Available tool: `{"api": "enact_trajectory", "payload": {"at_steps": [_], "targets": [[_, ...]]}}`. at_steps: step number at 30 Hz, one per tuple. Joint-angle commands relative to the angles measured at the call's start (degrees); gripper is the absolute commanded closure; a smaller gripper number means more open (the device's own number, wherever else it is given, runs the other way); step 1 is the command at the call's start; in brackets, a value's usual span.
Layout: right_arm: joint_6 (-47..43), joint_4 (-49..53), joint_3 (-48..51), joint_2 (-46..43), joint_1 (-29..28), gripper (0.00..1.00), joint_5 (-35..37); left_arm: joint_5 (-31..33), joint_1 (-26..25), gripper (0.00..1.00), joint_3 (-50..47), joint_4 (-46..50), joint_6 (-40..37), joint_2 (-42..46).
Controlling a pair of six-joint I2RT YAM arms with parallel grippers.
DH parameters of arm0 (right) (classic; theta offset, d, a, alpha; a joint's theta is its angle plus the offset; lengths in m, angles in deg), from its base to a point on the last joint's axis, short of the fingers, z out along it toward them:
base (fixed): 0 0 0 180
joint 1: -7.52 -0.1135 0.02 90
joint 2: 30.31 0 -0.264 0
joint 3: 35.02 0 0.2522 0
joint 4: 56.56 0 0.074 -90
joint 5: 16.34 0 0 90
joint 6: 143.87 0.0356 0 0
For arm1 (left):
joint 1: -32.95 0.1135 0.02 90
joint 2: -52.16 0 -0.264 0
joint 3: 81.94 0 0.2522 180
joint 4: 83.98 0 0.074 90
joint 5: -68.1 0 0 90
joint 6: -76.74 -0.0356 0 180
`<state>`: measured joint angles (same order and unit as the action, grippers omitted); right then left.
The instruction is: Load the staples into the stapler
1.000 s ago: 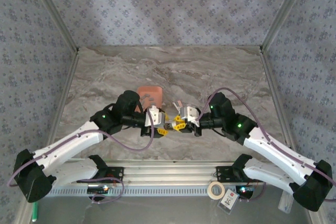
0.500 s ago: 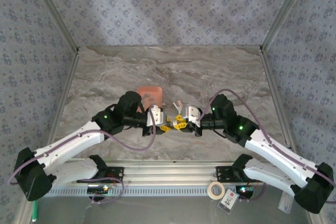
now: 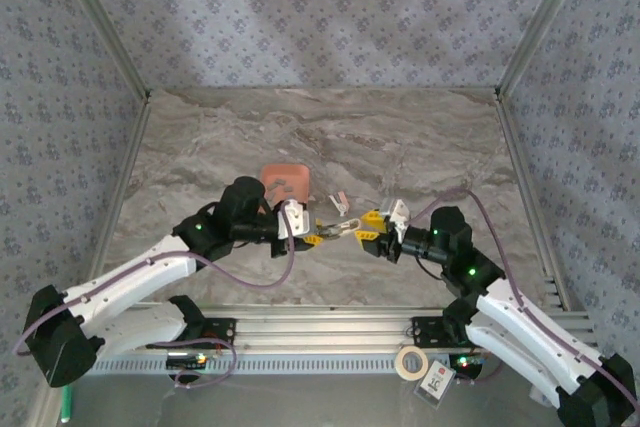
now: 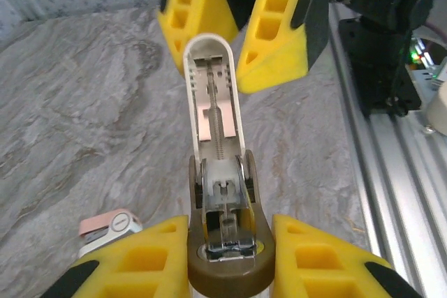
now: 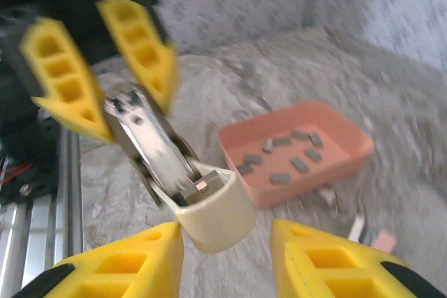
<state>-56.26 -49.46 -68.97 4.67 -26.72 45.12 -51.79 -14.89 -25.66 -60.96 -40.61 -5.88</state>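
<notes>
Storing the staples: the salmon-orange tray [image 3: 285, 165] lies on the marble table [image 3: 420, 137] at centre frame in the top view, just above the left wrist. The staples [image 5: 300, 165] lie loose on its floor, so none is loaded yet.
Left gripper [image 3: 313, 234]: clamped on the rear base of the stapler [image 4: 213, 123] and pointing right. This grip appears intended to steady the body clear of the table while the other arm works.
Stapler attitude: held between the two grippers at centre frame. In the left wrist view the white cover is hinged open, exposing the spring and the magazine channel, which looks empty.
Small pink-and-white item [image 4: 108, 227]: rests on the table at lower left of the left wrist view; identity cannot be determined.
Right gripper [image 3: 370, 228]: fingers spread apart and holding nothing. In the right wrist view the rounded end of the cover lies between them, near one finger; contact cannot be confirmed. The spread suggests the cover is no longer being gripped.
Next step (judgement): the right gripper would cross to the tray for one strip. A fine pinch is required, since the strips are tiny and lie flat.
</notes>
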Motion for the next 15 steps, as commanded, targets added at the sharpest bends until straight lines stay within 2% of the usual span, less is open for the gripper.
{"api": "enact_trajectory", "payload": {"at_steps": [1, 7, 11, 15], "targets": [[12.8, -2.2, 0.6, -1.5, 0.5, 0.57, 8.5, 0.3, -0.3, 0.83, -0.8, -1.2, 0.2, 2.0], [24.9, 4.0, -3.2, -2.1, -1.3, 0.44, 10.4, 2.7, -0.3, 0.83, -1.3, -2.8, 0.2, 2.4], [33.7, 4.6, -5.3, -0.3, -2.8, 0.34, 10.7, 3.1, -0.3, 0.83, -2.1, -5.0, 0.4, 2.8], [39.7, 1.6, -7.1, 3.9, -2.8, 0.33, 5.7, 3.0, -0.4, 0.82, -2.8, -7.0, 1.4, 2.9]]}}
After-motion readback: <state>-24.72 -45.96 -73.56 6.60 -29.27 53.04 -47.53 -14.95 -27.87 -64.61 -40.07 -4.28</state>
